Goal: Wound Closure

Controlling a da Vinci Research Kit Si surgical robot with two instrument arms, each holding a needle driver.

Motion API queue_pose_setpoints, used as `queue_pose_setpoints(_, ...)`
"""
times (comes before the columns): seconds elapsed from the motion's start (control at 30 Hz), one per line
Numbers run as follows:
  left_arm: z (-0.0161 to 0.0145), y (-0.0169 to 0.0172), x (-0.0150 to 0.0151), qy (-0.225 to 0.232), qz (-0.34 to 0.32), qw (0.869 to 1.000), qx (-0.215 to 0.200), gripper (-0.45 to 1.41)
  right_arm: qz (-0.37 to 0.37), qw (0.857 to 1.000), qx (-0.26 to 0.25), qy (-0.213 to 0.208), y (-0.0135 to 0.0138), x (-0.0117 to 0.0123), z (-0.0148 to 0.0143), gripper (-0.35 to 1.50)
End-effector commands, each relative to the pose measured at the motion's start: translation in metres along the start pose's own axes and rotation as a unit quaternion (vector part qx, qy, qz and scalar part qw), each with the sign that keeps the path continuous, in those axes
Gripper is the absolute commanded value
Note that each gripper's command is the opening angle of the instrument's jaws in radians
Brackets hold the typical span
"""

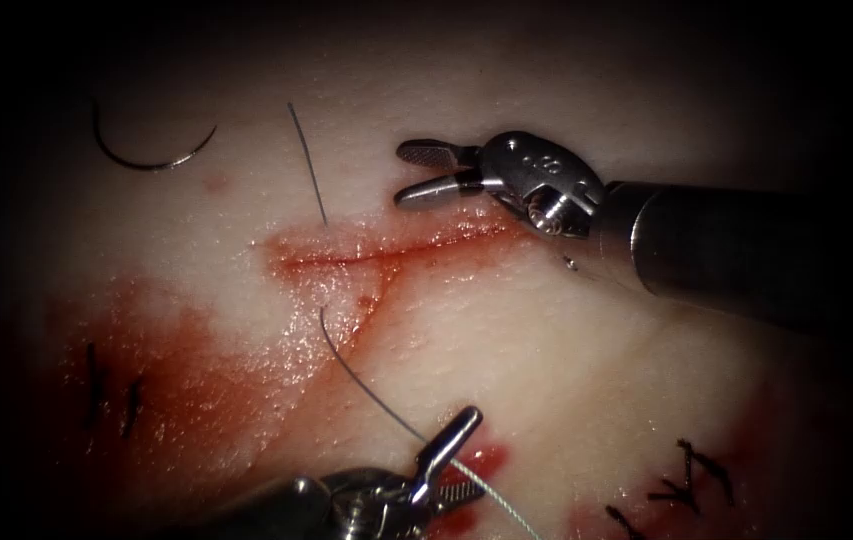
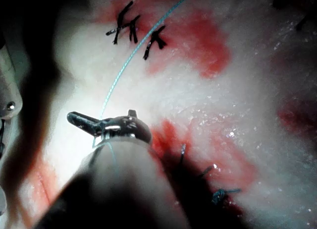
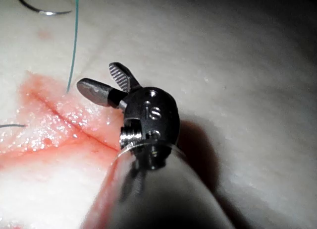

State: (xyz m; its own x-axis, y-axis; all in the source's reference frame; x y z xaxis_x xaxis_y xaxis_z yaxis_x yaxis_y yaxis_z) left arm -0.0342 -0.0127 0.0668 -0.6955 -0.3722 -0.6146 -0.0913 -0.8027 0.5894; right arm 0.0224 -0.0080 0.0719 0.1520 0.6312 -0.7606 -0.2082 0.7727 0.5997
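While left gripper (image 1: 443, 462) stands open by thread (image 1: 366, 385), right gripper (image 1: 416, 171) empty, needle (image 1: 151, 150) loose.

The needle (image 1: 151, 155) lies on the tissue (image 1: 586, 340) at upper left, apart from both tools. The cut (image 1: 386, 250) runs across the middle. The thread (image 1: 308, 165) enters just above its left end and emerges below it (image 1: 366, 385), reaching the left tool (image 1: 446, 455) at the bottom edge. The right tool (image 1: 426, 170) sits above the cut's right end, jaws apart. Cut ends of thread (image 1: 691, 480) lie at lower right.
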Motion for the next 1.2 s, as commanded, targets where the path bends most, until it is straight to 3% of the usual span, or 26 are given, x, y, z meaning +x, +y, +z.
queue_pose_setpoints(0.03, 0.0008, 0.0000, 0.0004, 0.008, 0.000, 1.000, 0.004, 0.94, -0.002, 1.000, 0.003, 0.001, 0.0005, 0.0002, 0.0010, 0.79)
queue_pose_setpoints(0.23, 0.0004, -0.0001, 0.0015, 0.026, 0.006, 1.000, 0.009, 0.88, -0.002, 1.000, 0.004, 0.002, 0.0005, 0.0002, 0.0010, 0.79)
queue_pose_setpoints(0.33, 0.0003, -0.0001, 0.0022, 0.039, 0.016, 0.999, 0.008, 0.71, -0.003, 1.000, 0.004, 0.002, 0.0005, 0.0000, 0.0011, 0.76)
queue_pose_setpoints(0.47, 0.0002, 0.0001, 0.0026, 0.052, 0.032, 0.998, 0.008, 0.15, -0.004, 1.000, 0.004, 0.002, 0.0006, -0.0002, 0.0011, 0.74)
queue_pose_setpoints(0.5, 0.0002, 0.0002, 0.0028, 0.058, 0.036, 0.998, 0.008, -0.32, -0.005, 1.000, 0.004, 0.002, 0.0007, -0.0002, 0.0011, 0.74)
queue_pose_setpoints(0.53, 0.0001, 0.0004, 0.0028, 0.074, 0.055, 0.996, 0.008, -0.45, -0.005, 1.000, 0.006, 0.002, 0.0007, -0.0003, 0.0011, 0.71)
queue_pose_setpoints(0.67, -0.0004, 0.0000, 0.0024, 0.111, 0.074, 0.991, -0.012, -0.45, -0.006, 1.000, 0.010, 0.002, 0.0006, -0.0004, 0.0011, 0.59)
queue_pose_setpoints(0.77, -0.0014, -0.0007, 0.0015, 0.134, 0.089, 0.987, -0.027, -0.45, -0.006, 1.000, 0.016, 0.000, 0.0004, -0.0004, 0.0012, 0.84)
queue_pose_setpoints(0.8, -0.0019, -0.0012, 0.0010, 0.141, 0.089, 0.985, -0.033, -0.45, -0.030, 0.999, 0.017, -0.004, 0.0002, -0.0005, 0.0013, 1.01)
queue_pose_setpoints(0.97, -0.0044, -0.0027, -0.0012, 0.170, 0.089, 0.979, -0.062, -0.45, -0.146, 0.987, 0.072, 0.004, -0.0020, -0.0009, 0.0022, 1.20)
queue_pose_setpoints(1.2, -0.0051, -0.0039, -0.0035, 0.192, 0.080, 0.971, -0.119, -0.45, -0.223, 0.963, 0.149, 0.029, -0.0072, -0.0009, 0.0049, 1.13)
